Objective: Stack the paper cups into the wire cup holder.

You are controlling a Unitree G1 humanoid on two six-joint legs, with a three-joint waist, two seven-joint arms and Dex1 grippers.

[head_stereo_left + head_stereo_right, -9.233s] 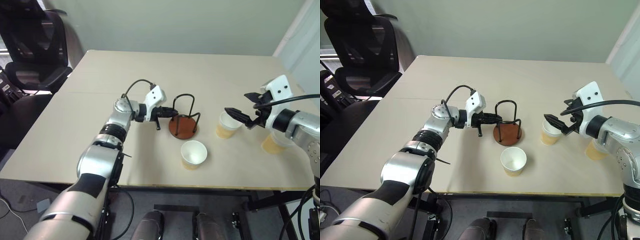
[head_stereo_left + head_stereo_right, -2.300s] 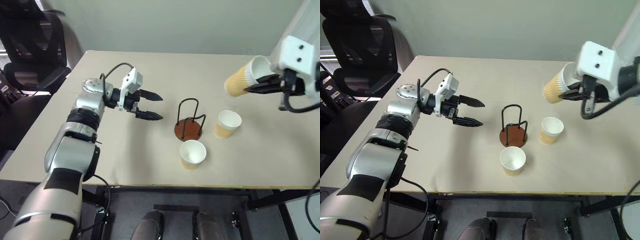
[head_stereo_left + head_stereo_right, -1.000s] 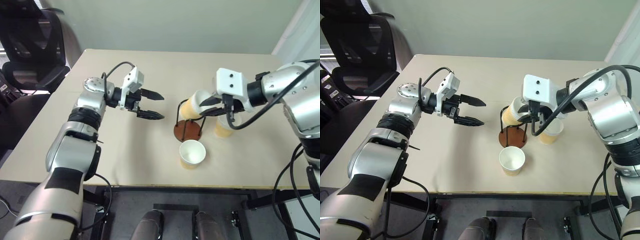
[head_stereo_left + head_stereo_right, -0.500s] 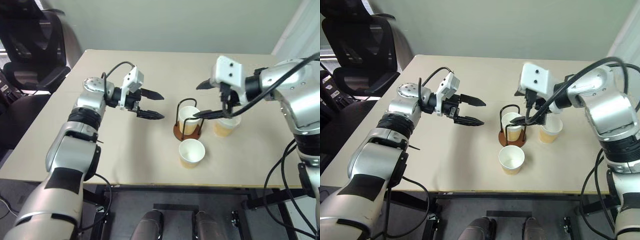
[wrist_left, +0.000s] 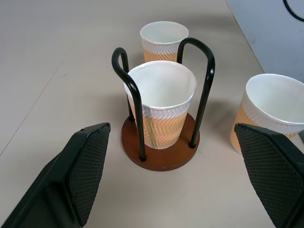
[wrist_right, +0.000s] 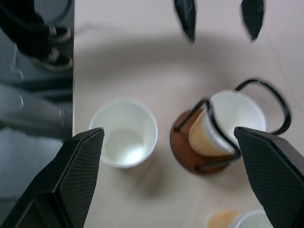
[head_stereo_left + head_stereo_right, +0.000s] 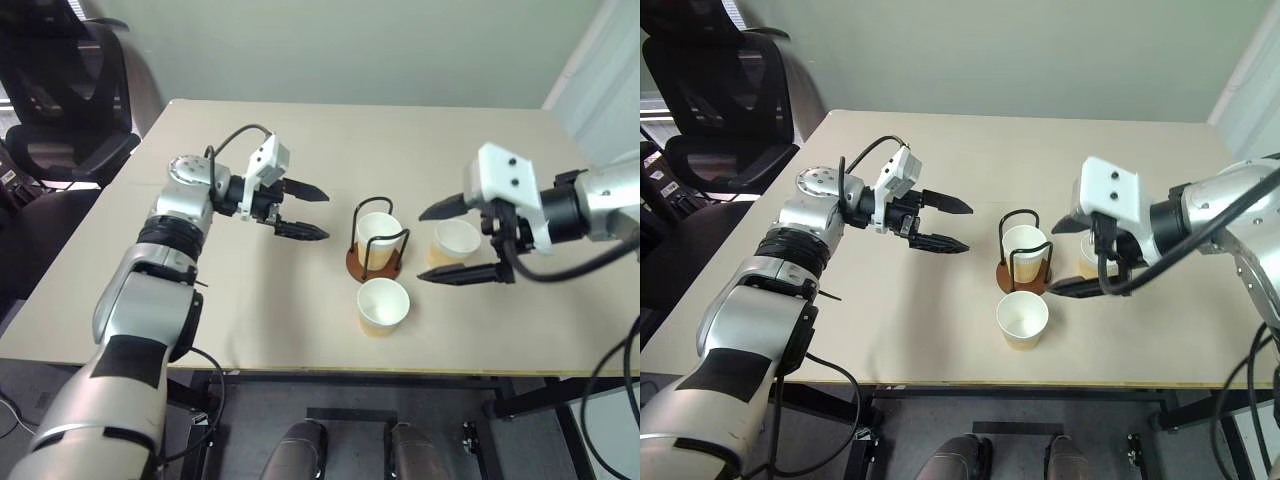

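**One paper cup seated in the wire cup holder, two cups on the surface**

A paper cup (image 7: 378,236) is seen standing upright inside the wire cup holder (image 7: 376,262), between its black wire loops and on its round reddish-brown base. The holder is placed near the middle of the pale surface (image 7: 250,150).

A second paper cup (image 7: 384,306) is set upright on the surface just in front of the holder, toward the near edge, close to the base but apart from it. A third paper cup (image 7: 454,244) is set upright to the right of the holder, partly hidden behind the right hand's fingers in the head views.

The right hand (image 7: 452,241) is held above the surface to the right of the holder, its two black fingers spread wide with nothing between them; one finger is seen above the third cup and the other in front of it. No cup is touched by it.

The left hand (image 7: 308,212) is held to the left of the holder, apart from it and pointed toward it. Its fingers are likewise spread wide and nothing is gripped.

A black office chair (image 7: 70,90) is seen beyond the far left corner of the surface.
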